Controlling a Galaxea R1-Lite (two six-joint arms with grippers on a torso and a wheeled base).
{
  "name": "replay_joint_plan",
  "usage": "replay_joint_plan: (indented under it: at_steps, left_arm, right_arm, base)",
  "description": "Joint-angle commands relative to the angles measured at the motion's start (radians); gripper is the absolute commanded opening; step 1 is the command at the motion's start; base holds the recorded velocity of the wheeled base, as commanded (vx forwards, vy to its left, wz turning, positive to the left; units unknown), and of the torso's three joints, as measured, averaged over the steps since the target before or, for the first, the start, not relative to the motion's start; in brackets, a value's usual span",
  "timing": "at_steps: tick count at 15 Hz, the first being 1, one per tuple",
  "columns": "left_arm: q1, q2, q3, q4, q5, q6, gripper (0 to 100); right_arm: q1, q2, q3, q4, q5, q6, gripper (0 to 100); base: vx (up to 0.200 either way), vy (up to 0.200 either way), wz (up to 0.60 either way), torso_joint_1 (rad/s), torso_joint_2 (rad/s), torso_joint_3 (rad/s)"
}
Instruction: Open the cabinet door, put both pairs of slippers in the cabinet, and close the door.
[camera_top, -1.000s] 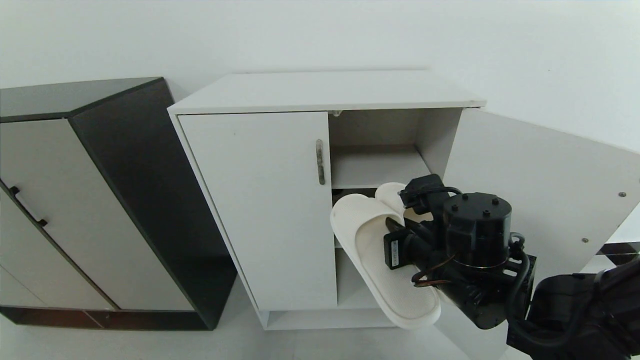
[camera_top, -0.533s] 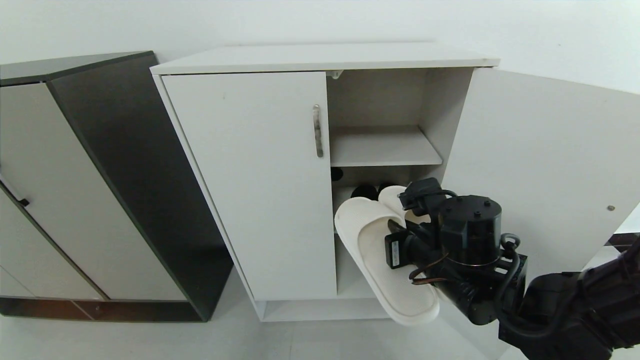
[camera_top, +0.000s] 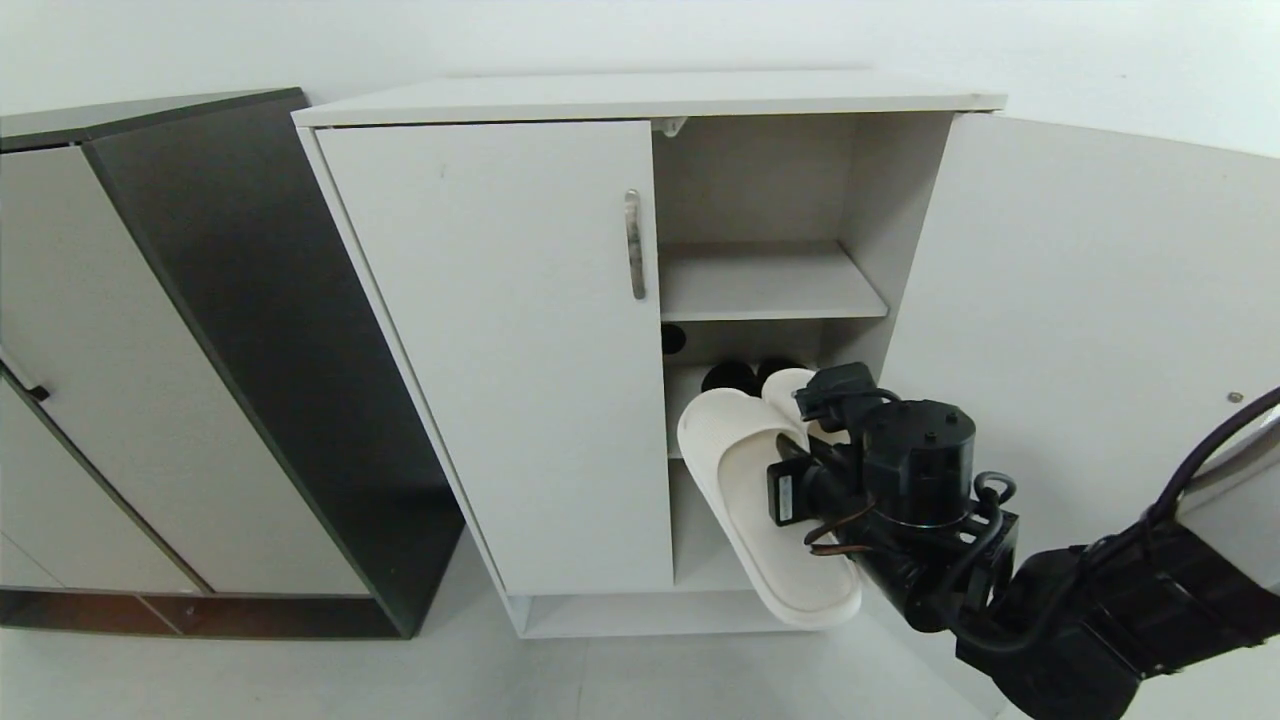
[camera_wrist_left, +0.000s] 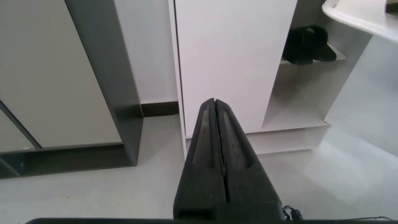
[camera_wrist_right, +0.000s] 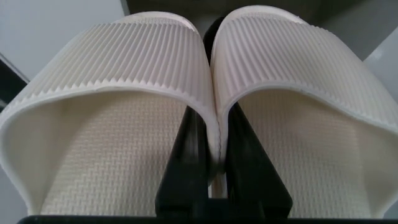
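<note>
The white cabinet (camera_top: 650, 95) stands with its right door (camera_top: 1060, 320) swung wide and its left door (camera_top: 500, 350) closed. A pair of black slippers (camera_top: 735, 377) (camera_wrist_left: 309, 43) lies on the middle shelf inside. My right gripper (camera_top: 800, 450) (camera_wrist_right: 214, 134) is shut on the white slippers (camera_top: 750, 480) (camera_wrist_right: 112, 124), pinching their inner edges together. They hang tilted, toes up, just in front of the open compartment. My left gripper (camera_wrist_left: 214, 109) is shut and empty, low above the floor and facing the cabinet's closed door.
A dark cabinet (camera_top: 230, 330) stands close on the left of the white one. The upper shelf (camera_top: 765, 285) and bottom shelf (camera_top: 700, 570) are bare. The open door bounds the space on the right, with pale floor (camera_top: 400, 680) in front.
The head camera has moved, so the whole picture shifted and the black slippers inside came into view. My right gripper still holds the white slippers at the opening, slightly nearer the cabinet.
</note>
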Motion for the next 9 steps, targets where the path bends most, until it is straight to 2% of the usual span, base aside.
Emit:
replay_joint_plan:
  at_steps: [1,2,3,4,8,9]
  left_arm:
    - [0.0,0.0,0.0,0.0,0.0,0.0,0]
    - [0.0,0.0,0.0,0.0,0.0,0.0,0]
    - [0.0,0.0,0.0,0.0,0.0,0.0,0]
    - [0.0,0.0,0.0,0.0,0.0,0.0,0]
    - [0.0,0.0,0.0,0.0,0.0,0.0,0]
    - [0.0,0.0,0.0,0.0,0.0,0.0,0]
  right_arm:
    - [0.0,0.057,-0.008,-0.034,-0.002,-0.029,0]
    - [0.002,0.081,-0.071,-0.009,-0.057,-0.089,0]
    - [0.002,0.087,-0.115,0.028,-0.1,-0.086,0]
    - [0.002,0.07,-0.242,0.189,-0.156,-0.058,0]
    - [0.068,-0.045,-0.578,0.842,-0.246,0.164,0]
    - [0.081,-0.051,-0.635,0.914,-0.274,0.196,0]
  base:
    - [0.0,0.0,0.0,0.0,0.0,0.0]
    - [0.0,0.0,0.0,0.0,0.0,0.0]
    - [0.0,0.0,0.0,0.0,0.0,0.0]
    - [0.0,0.0,0.0,0.0,0.0,0.0]
    - [0.0,0.0,0.0,0.0,0.0,0.0]
    - [0.0,0.0,0.0,0.0,0.0,0.0]
